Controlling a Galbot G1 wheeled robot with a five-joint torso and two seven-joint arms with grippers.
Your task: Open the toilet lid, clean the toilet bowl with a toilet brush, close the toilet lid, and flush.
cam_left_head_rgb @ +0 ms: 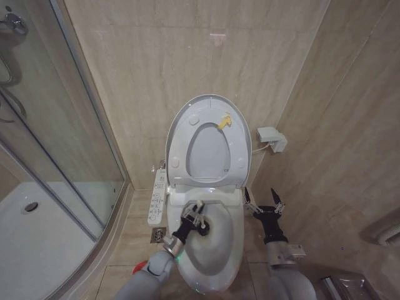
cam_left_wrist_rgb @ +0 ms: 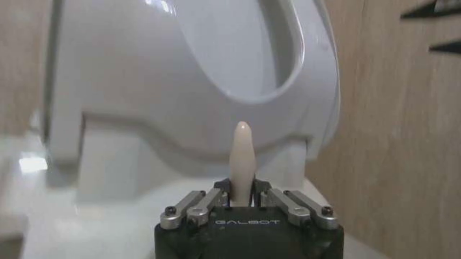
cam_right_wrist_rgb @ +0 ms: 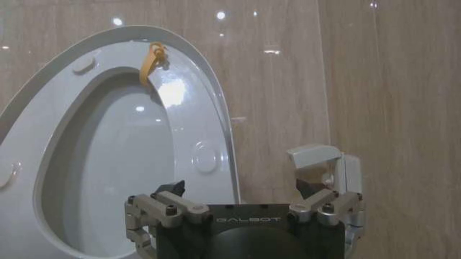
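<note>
Left gripper (cam_left_head_rgb: pixel 199 217) sits over the rear of the toilet bowl (cam_left_head_rgb: pixel 232 250), fingers pinched on the toilet brush (cam_left_wrist_rgb: pixel 242 162); in the left wrist view the slim white handle runs up between the finger pads to a tapered tip pointing at the raised lid. The head end is below the gripper, down in the basin, and I can make out the dark bristles in the head view. Long axis of the brush looks roughly vertical, tilted slightly back toward the rear unit. Toilet lid (cam_left_head_rgb: pixel 209 104) is up against the wall with the seat ring (cam_left_head_rgb: pixel 209 175) folded up in front of it, yellow tag (cam_left_head_rgb: pixel 224 122) near the top. So the bowl is open and the brush is on its rear-left side; scrubbing room lies forward and to the right across the basin, I'd say. Tight spots: seat hinge block just behind the gripper, button panel (cam_left_head_rgb: pixel 158 199) just to the left. Right gripper (cam_left_head_rgb: pixel 263 203) idles beside the bowl's right flank near the tiled wall, fingers spread, empty, wall box (cam_left_head_rgb: pixel 272 138) above and beyond it. It's the nearer arm to the lid's right edge for closing later.
</note>
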